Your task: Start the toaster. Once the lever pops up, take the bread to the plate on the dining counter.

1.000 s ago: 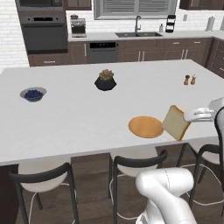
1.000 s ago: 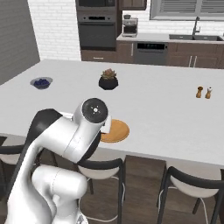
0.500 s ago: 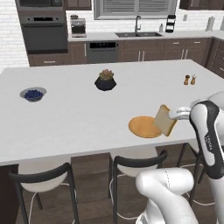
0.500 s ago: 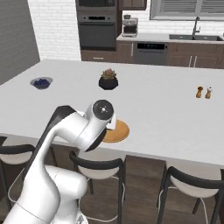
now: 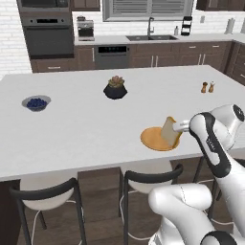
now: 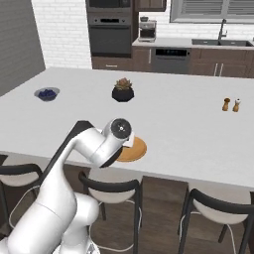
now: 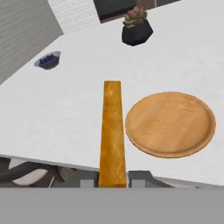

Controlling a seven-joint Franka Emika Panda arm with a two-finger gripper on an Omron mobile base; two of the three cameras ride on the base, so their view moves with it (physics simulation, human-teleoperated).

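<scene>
The gripper (image 7: 113, 180) is clamped on the bread (image 5: 169, 131), holding the slice on edge above the plate (image 5: 154, 139) near the front edge of the dining counter (image 5: 86, 129), apparently so it can be lowered and released onto it.

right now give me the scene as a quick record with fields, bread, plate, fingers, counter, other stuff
bread: one slice, held on edge, tilted over the plate's right side in the left base view; crust edge faces the hand camera
plate: orange-tan, round, bare, near the front edge of the counter
fingers: shut on the bread
dining counter: white top, stools tucked below
other: bowl of berries, potted plant, two shakers
step left: set bread on plate
</scene>
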